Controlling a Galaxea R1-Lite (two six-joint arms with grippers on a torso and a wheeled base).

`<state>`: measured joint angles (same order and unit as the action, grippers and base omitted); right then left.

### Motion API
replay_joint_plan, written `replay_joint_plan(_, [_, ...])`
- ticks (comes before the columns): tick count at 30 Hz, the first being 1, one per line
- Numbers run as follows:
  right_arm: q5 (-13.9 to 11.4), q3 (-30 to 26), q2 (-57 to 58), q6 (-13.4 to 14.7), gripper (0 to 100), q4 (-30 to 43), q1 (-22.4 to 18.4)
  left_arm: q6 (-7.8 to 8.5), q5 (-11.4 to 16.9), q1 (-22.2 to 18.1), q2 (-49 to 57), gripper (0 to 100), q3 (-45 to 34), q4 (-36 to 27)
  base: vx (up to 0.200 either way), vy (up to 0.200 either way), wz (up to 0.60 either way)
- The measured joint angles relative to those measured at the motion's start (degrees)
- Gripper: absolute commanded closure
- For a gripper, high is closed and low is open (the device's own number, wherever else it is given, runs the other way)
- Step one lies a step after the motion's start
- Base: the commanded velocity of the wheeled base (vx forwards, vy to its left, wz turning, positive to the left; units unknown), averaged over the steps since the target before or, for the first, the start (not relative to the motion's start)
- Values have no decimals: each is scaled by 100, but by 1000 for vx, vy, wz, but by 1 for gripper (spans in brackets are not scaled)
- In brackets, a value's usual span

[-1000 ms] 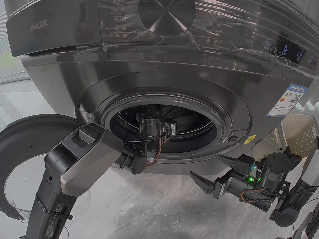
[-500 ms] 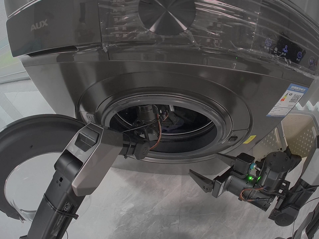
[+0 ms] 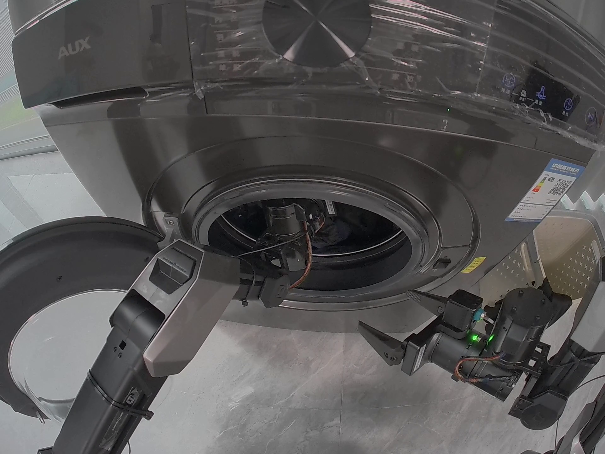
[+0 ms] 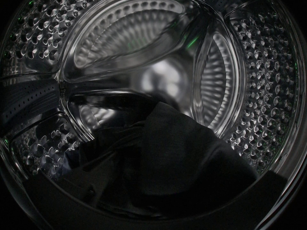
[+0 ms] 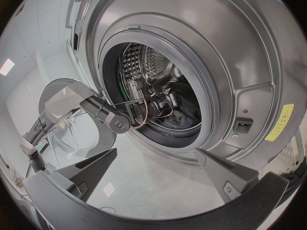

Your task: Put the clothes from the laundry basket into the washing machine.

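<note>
the left gripper [image 5: 166,100] is placed inside the drum [image 4: 265,80] of the washing machine [image 3: 353,146], past the door ring [image 3: 435,225]; whether it is parted or closed on cloth cannot be told. dark clothes [image 4: 179,157] are seen heaped at the near bottom of the drum, just behind the lip. the right gripper [image 3: 386,313] is held outside, low and to the right of the opening, with its fingers spread wide and nothing between them. the laundry basket [image 3: 564,247] is seen at the far right, beside the machine. the round door [image 3: 63,260] is swung open to the left.

several risks are judged from here. if a fold is caught on the left gripper, cloth could be dragged back over the lip and dropped on the floor [image 3: 302,386] when the arm is withdrawn. because the heap is lying so close to the opening, it could also be spilled by a light brush. the loose cable [image 3: 307,266] at the left wrist could be hooked on the door ring, and the wrist itself could be knocked against that ring if it is pulled out at an angle. the open door, near the left forearm, could be struck by a wide swing.
</note>
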<state>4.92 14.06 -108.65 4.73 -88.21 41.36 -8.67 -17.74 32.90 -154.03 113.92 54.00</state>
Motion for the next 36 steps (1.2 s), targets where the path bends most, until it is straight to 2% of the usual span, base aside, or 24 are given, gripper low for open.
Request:
replay_joint_plan(4, [-2,-15,2,-2,0,0,-2,18,0,61,246,0,-480,-26,0,0,0])
replay_joint_plan(8, [-17,-30,2,-5,0,9,-7,101,23,111,656,0,-1447,-35,0,0,0])
replay_joint_plan(14, [-37,-52,5,-6,0,16,-5,394,69,182,1373,0,-3074,7,0,0,0])
replay_joint_plan(18, [-44,-61,15,-5,0,16,-5,506,146,288,1882,0,-4094,98,0,0,0])
replay_joint_plan(29, [-46,-301,184,-79,0,5,-40,580,266,957,2809,0,-5841,1062,0,0,0])
replay_joint_plan(36, [-30,-605,533,-115,0,35,-105,583,558,1169,3534,0,-6875,1300,0,0,0])
